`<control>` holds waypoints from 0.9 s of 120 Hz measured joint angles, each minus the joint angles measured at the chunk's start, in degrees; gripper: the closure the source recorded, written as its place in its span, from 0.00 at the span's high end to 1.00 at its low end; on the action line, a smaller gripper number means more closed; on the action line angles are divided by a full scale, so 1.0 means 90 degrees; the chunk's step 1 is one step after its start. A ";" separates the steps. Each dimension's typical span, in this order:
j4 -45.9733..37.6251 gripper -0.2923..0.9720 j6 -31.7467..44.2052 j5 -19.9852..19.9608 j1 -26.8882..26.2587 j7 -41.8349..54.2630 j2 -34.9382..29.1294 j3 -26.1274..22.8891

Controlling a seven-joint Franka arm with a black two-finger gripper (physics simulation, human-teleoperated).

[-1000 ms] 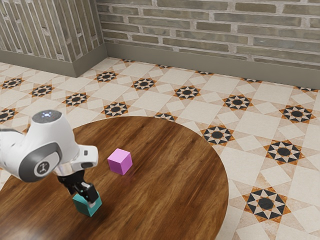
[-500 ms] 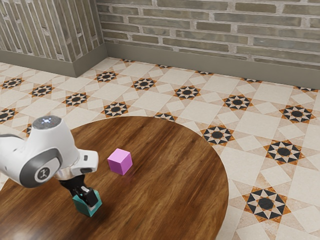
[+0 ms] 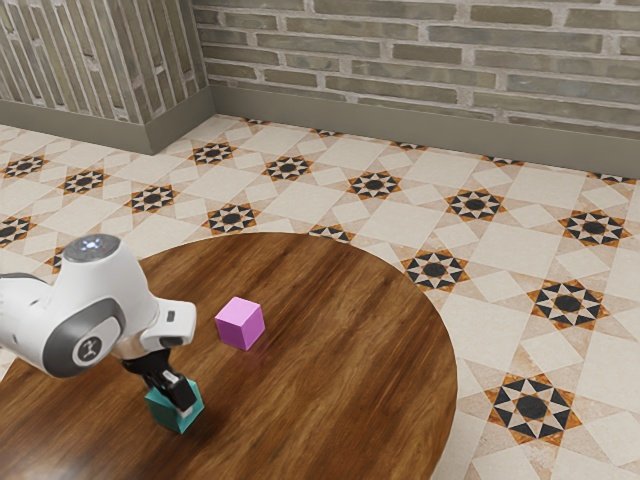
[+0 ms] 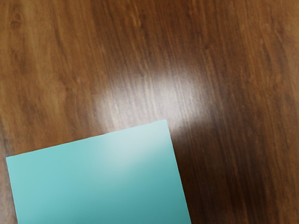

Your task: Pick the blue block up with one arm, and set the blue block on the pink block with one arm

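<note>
Dark polished wood makes up the one round table [image 3: 330, 360], and two blocks sit on it, one blue and one pink. The blue block [image 3: 180, 413], more of a blue-green in tone, rests flat on the wood near the table's front edge, toward the exterior view's left. The pink block [image 3: 240, 323] stands farther back and a little toward the exterior view's right. It is apart from the blue one, with bare wood between them and nothing on top of it. A single white arm [image 3: 85, 320] comes in from the exterior view's left and bends down over the blue block. Its one black gripper [image 3: 170, 390] is lowered right onto the block's top, covering part of it. Whether the gripper is spread or pinching the block I cannot tell from this angle. In the wrist view the blue block [image 4: 98, 182] shows as one broad flat face close under the hand. The table's grain [image 4: 210, 70] runs around it, with a pale patch of glare just beyond the block's far corner. Around the table lies a patterned tile floor [image 3: 500, 230], backed by a brick wall [image 3: 420, 50].
</note>
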 joint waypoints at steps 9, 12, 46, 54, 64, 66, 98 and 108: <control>0.0014 0.77 0.0019 -0.0002 0.0000 0.0046 0.0021 0.0003; 0.0016 0.77 0.0024 -0.0002 0.0000 0.0060 0.0024 0.0007; 0.0058 0.77 0.0050 -0.0001 0.0000 0.0195 0.0024 0.0091; 0.0066 0.77 0.0053 -0.0006 0.0000 0.0224 0.0068 0.0133; 0.0097 0.77 0.0072 -0.0009 0.0000 0.0255 0.0189 0.0178; 0.0103 0.77 0.0078 -0.0010 0.0000 0.0261 0.0206 0.0184; 0.0162 0.77 0.0144 -0.0019 0.0000 0.0325 0.0453 0.0200; 0.0209 0.77 0.0177 -0.0026 0.0000 0.0336 0.0563 0.0200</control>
